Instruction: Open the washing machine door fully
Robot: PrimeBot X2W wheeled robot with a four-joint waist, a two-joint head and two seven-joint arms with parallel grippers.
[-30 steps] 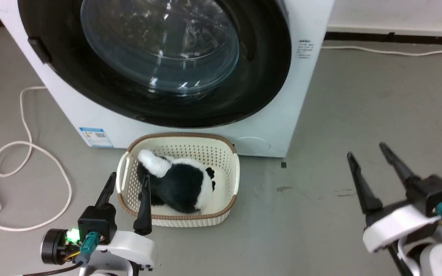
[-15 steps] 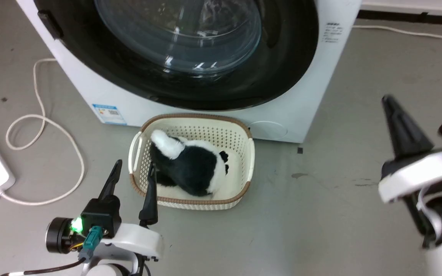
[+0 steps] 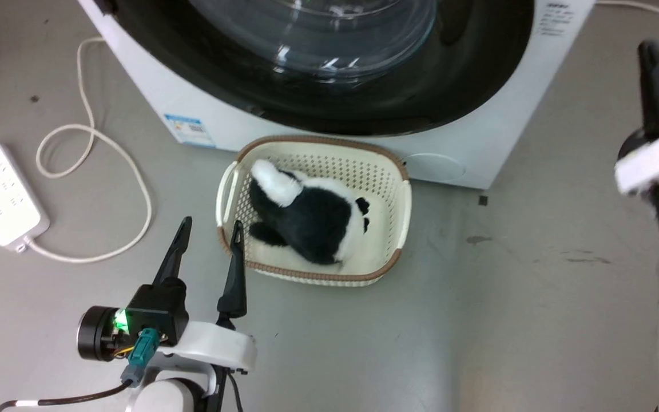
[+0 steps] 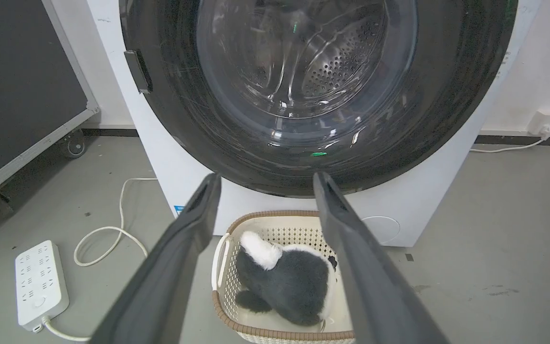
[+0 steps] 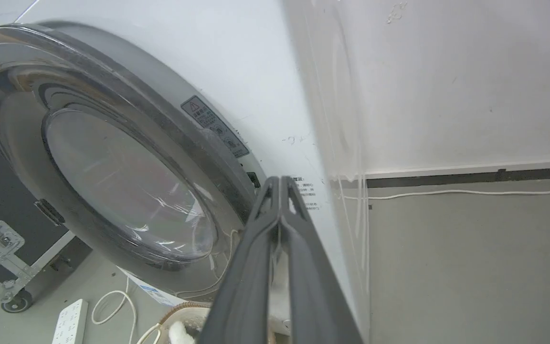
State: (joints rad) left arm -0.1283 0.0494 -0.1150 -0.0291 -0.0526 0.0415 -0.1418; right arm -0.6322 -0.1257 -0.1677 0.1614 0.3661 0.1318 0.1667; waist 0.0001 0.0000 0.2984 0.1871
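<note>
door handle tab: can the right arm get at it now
Probably, with a reach: the right gripper, jaws shut, sits across the washing machine door from the handle tab; nothing stands between.

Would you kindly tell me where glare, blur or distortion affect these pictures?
Head view: lights glint on the door, and the right tool looks blurred. Left wrist view: sharp, with reflections across the door. Right wrist view: hazy and washed-out, the machine bowed at its edge.
</note>
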